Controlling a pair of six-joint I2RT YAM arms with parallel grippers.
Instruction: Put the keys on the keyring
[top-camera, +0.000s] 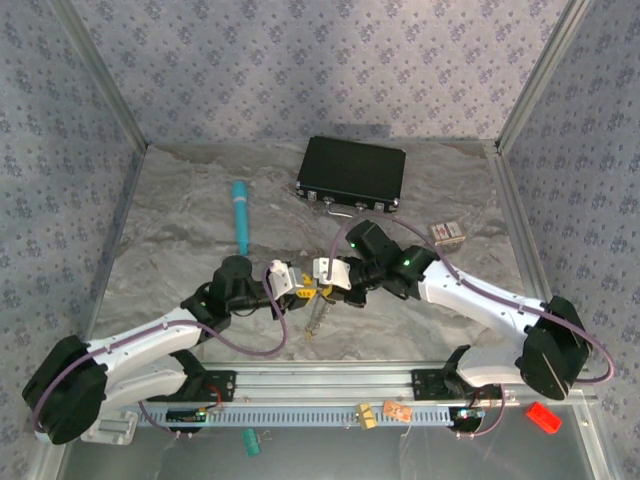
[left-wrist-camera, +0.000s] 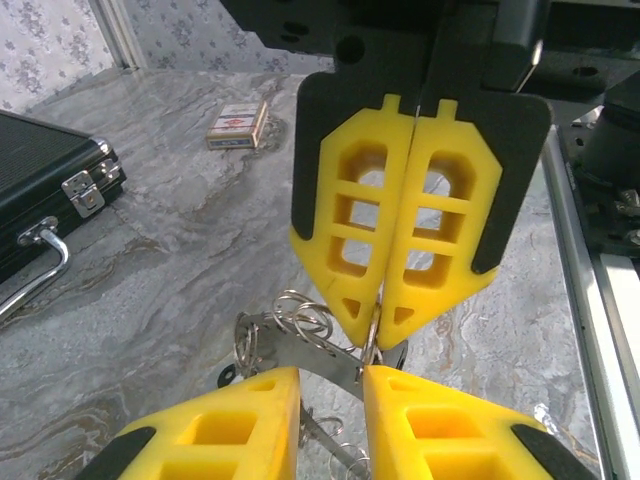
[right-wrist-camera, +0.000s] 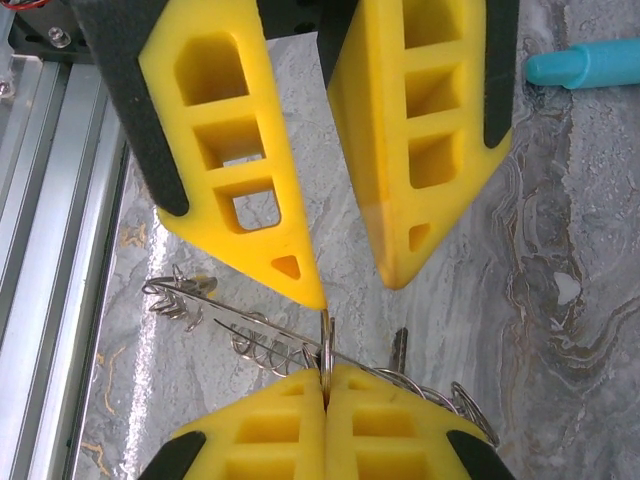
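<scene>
With my right pincer (left-wrist-camera: 375, 335) clamped on the keyring (left-wrist-camera: 295, 345) and my left pincer (left-wrist-camera: 332, 385) apart around it, I judge I'm steadying the ring for threading, so next my left must close precisely.

no legible txt anywhere, small card box (left-wrist-camera: 238, 123) w/ print, too blurry to read

light: bright, even, from above | shadows: soft and short under the arms on the desk (top-camera: 170, 250) | glare: small glints on the metal keyring (left-wrist-camera: 373, 330) (nothing blown out), faint sheen on the marble | focus: overhead view crisp, wrist views slightly soft up close | distortion: overhead edges stay straight
</scene>
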